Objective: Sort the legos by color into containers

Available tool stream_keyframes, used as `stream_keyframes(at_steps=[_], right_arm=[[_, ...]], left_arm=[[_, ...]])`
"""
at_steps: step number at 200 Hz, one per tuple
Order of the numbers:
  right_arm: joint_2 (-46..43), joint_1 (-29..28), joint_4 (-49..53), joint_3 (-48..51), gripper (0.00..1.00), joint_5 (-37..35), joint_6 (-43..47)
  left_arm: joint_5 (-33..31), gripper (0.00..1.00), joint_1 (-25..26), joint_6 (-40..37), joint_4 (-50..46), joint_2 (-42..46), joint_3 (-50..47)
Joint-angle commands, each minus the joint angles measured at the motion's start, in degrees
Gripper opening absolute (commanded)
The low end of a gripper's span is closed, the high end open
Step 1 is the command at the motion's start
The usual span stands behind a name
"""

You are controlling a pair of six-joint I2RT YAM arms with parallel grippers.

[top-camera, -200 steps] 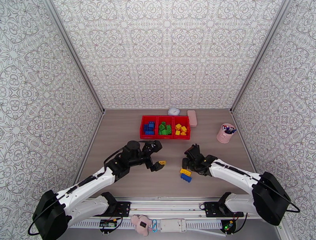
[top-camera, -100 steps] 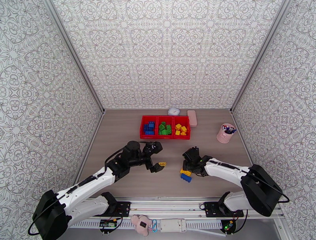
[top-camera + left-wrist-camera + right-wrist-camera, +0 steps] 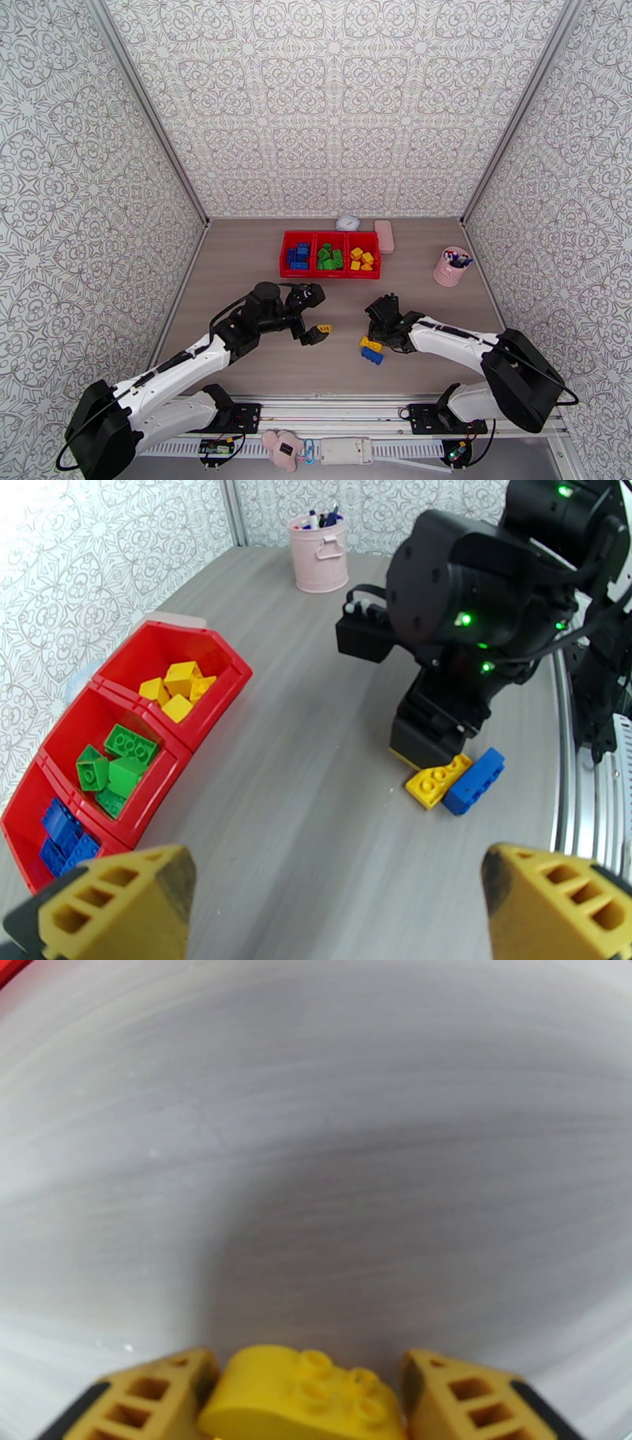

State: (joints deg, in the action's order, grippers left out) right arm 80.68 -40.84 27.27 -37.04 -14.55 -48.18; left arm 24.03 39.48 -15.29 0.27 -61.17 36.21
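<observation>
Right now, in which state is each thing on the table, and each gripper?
left gripper, open, empty, above the table.
right gripper, straddles the yellow lego; grip unclear.
yellow lego, on the table, beside the blue lego.
blue lego, lying on the table, unsorted.
red tray, open-top; each bin holds one colour.
pen cup, upright, holding pens.

right tool (image 3: 374, 335) at yellow lego (image 3: 370, 343) | blue lego (image 3: 372, 356) just beside it
</observation>
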Motion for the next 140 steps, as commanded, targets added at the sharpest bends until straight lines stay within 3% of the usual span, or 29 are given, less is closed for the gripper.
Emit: stream_keyframes(at_steps=[1,35,73,97,140], right_arm=[[-1.2,-0.3,0.3,0.1,0.63,-1.0,0.8],[-0.5,-0.3,0.3,-0.7,0.77,0.8,3.8],[-1.6,-0.3,-0.1,-1.5,0.8,7.5,12.5],[-1.5,-0.3,0.3,-2.0,0.73,10.3,14.2],[0.6,-0.3,4.7,-4.5,0.59,5.4,16.5]], left_arm=[[1.1,1.0,-0.4,-0.9,0.9,0.4,-0.7],[1.1,1.0,-0.5,-0.9,0.8,0.3,-0.7],[1.5,1.0,-0.7,-0.9,1.0,0.0,-0.7],[1.5,1.0,-0.8,-0.8,0.9,-0.1,-0.6],[1.8,1.0,-1.0,-0.8,0.9,-0.1,-0.6]])
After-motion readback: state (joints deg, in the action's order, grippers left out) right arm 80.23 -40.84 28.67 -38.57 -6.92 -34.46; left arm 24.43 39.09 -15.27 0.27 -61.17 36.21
